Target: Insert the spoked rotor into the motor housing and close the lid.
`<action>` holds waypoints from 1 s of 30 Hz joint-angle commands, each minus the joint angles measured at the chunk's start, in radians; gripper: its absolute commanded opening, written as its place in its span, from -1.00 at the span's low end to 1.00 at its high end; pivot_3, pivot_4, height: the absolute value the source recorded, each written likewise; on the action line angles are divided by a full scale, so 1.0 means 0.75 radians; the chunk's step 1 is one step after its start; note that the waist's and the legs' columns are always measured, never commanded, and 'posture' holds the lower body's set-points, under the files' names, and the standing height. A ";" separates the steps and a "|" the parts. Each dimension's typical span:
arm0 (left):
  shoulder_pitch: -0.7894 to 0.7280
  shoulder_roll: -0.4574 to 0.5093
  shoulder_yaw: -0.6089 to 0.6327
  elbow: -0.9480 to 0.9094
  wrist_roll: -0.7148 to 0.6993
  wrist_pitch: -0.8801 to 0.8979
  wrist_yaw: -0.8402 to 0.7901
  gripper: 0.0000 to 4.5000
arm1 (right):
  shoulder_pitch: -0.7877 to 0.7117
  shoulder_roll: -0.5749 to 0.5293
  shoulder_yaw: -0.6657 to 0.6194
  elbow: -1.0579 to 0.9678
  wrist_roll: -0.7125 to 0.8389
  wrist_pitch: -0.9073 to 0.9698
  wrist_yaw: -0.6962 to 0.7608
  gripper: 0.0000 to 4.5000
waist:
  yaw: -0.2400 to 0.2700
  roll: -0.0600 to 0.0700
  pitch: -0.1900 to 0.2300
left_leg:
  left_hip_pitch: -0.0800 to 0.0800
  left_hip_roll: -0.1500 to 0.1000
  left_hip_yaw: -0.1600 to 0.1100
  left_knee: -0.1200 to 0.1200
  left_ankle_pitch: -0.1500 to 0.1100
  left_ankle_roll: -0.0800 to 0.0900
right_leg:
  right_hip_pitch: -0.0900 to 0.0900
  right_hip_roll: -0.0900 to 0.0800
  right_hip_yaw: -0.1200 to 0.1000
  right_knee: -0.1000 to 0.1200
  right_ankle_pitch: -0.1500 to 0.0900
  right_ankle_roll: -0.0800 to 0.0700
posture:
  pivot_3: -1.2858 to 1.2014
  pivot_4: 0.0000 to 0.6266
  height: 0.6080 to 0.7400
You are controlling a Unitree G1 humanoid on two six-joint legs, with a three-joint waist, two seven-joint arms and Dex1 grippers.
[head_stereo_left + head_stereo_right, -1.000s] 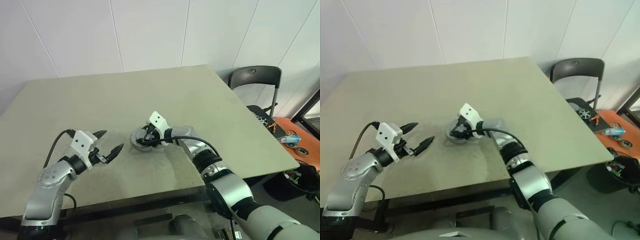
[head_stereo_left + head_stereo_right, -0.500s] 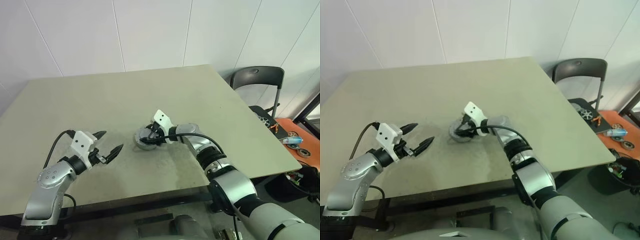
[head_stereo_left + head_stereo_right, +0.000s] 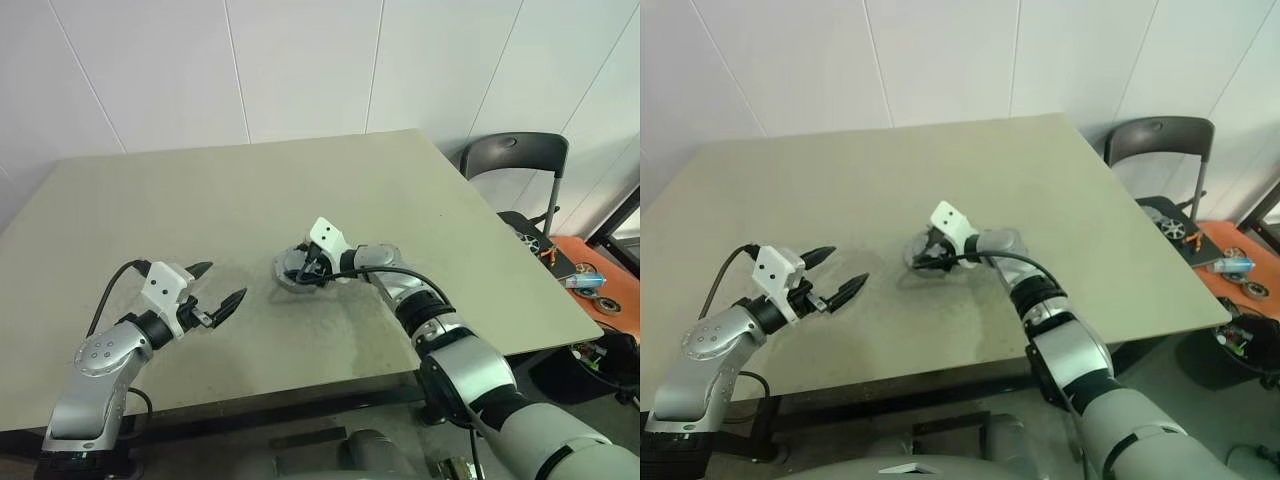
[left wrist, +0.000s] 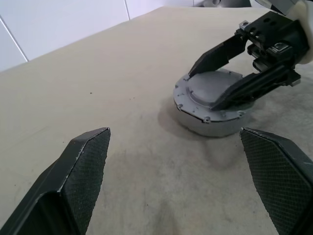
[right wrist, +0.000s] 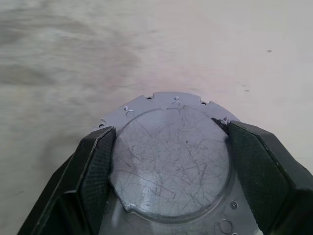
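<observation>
My right gripper (image 5: 166,161) sits over the lid (image 5: 168,156), its two black fingers (image 5: 95,169) spread to either side of the raised round plate on the lid's silver top, close against its edges, so I judge it is clamped on the lid to hold it square while it seats. The lid lies flat, silver face up, on what I take to be the motor housing (image 4: 210,125), a squat grey cup standing directly under my right fingertips. I cannot see the windings or the spoked rotor; my guess is the rotor is already inside, under the lid. My left gripper (image 3: 215,290) hangs well off to the left of the stack, fingers wide apart and empty, pointing toward it, probably waiting out of the way. Everything rests on a plain olive-tan table (image 3: 200,210), matte and a little smudged near my right hand. Beyond the table stands a white panelled wall, and past its right edge a black chair (image 3: 510,165).
</observation>
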 commanded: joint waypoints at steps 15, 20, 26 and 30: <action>-0.024 0.006 0.006 -0.061 -0.005 0.002 0.012 1.00 | -0.050 -0.039 0.041 0.105 -0.098 0.043 -0.084 0.46 | 0.000 0.000 0.000 | 0.003 0.000 0.000 0.002 0.000 0.000 | 0.003 0.000 0.000 0.001 0.000 0.000 | 0.03 -1.00 1.00; -0.027 0.005 0.002 -0.056 -0.003 -0.002 0.012 1.00 | -0.037 -0.035 0.044 0.092 -0.077 0.114 -0.027 0.46 | 0.002 0.000 -0.001 | 0.004 -0.001 -0.003 0.002 0.000 0.000 | 0.007 0.000 0.000 0.000 0.000 -0.001 | 0.03 -1.00 1.00; -0.028 0.003 -0.003 -0.055 -0.001 -0.004 0.013 1.00 | -0.023 -0.030 0.040 0.063 -0.059 0.145 0.036 0.46 | 0.002 0.000 -0.001 | 0.004 -0.001 -0.003 0.001 0.000 0.000 | 0.007 0.000 0.000 -0.001 0.000 0.000 | 0.03 -1.00 1.00; -0.029 0.004 -0.003 -0.051 -0.001 -0.005 0.012 1.00 | 0.005 -0.030 0.057 0.024 -0.062 0.153 0.084 0.46 | 0.002 0.000 -0.001 | 0.003 -0.001 -0.004 0.000 0.000 0.000 | 0.006 0.000 -0.001 -0.002 -0.001 0.000 | 0.03 -1.00 1.00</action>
